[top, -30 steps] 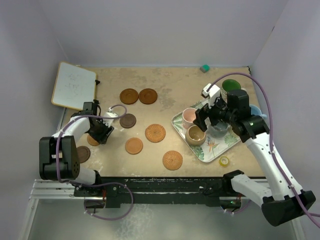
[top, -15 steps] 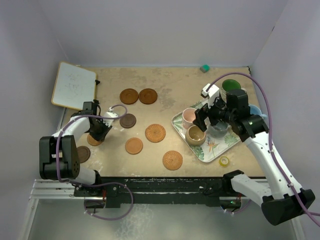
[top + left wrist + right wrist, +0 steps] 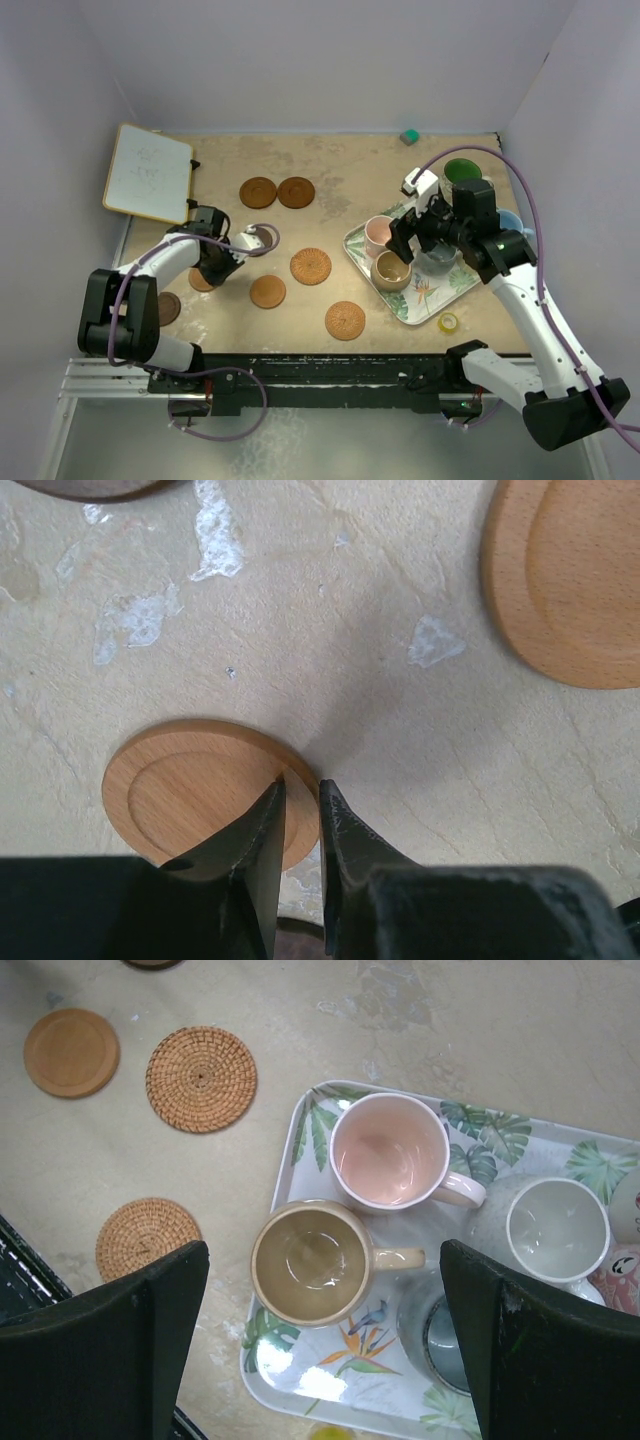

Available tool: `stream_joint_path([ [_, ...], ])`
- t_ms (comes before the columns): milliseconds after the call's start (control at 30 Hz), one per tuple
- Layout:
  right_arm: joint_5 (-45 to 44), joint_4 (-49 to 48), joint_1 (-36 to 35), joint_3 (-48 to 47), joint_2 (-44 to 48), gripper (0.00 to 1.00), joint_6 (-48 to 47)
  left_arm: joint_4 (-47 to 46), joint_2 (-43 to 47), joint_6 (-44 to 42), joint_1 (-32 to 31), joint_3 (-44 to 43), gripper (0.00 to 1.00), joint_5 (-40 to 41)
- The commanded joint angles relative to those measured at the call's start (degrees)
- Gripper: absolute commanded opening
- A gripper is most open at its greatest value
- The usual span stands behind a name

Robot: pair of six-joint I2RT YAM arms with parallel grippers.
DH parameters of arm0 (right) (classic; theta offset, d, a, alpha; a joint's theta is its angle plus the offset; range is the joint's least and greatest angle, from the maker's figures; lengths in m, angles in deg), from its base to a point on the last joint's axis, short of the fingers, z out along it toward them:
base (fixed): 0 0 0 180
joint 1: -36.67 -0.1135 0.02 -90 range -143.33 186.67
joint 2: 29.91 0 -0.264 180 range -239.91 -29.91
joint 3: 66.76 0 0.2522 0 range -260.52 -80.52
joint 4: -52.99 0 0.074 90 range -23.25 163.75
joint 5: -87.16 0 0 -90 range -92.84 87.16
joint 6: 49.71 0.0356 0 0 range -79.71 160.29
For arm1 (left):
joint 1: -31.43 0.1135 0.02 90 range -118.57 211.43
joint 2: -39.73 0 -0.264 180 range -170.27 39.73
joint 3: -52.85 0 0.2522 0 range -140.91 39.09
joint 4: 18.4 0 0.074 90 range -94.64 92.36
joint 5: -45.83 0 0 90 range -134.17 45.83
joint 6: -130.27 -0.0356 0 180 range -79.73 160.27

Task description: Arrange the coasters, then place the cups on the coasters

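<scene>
Left wrist view: left gripper (image 3: 300, 786) seems clenched on a coaster (image 3: 190, 795) rim; right wrist view: right gripper (image 3: 320, 1262) is released, tan cup (image 3: 305, 1245) between jaws.

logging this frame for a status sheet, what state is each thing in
left claw, shut on the rim of the light round wooden coaster
right claw, open, holding nothing, above the leaf-patterned rectangular tray
pink ceramic mug, upright, empty, on the tray
tan ceramic mug, upright, empty, on the tray
two round woven coasters, flat, bare
</scene>
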Motion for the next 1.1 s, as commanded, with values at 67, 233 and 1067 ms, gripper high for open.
stream_joint_path([
  [67, 0.3, -1.6, 0.3, 0.4, 0.3, 1.00, -0.9, 3.9, -0.3, 0.6, -2.9, 1.5, 0.15, -6.8],
  [233, -0.1, -1.5, 0.3, 0.3, -0.3, 1.00, -1.0, 4.9, -0.1, 0.7, -5.3, 0.2, 0.15, -8.8],
  [1067, -1.7, -1.8, 1.1, 0.6, -0.2, 1.00, -1.7, 2.6, -8.5, 7.5, -24.6, -7.9, 0.19, -9.9],
])
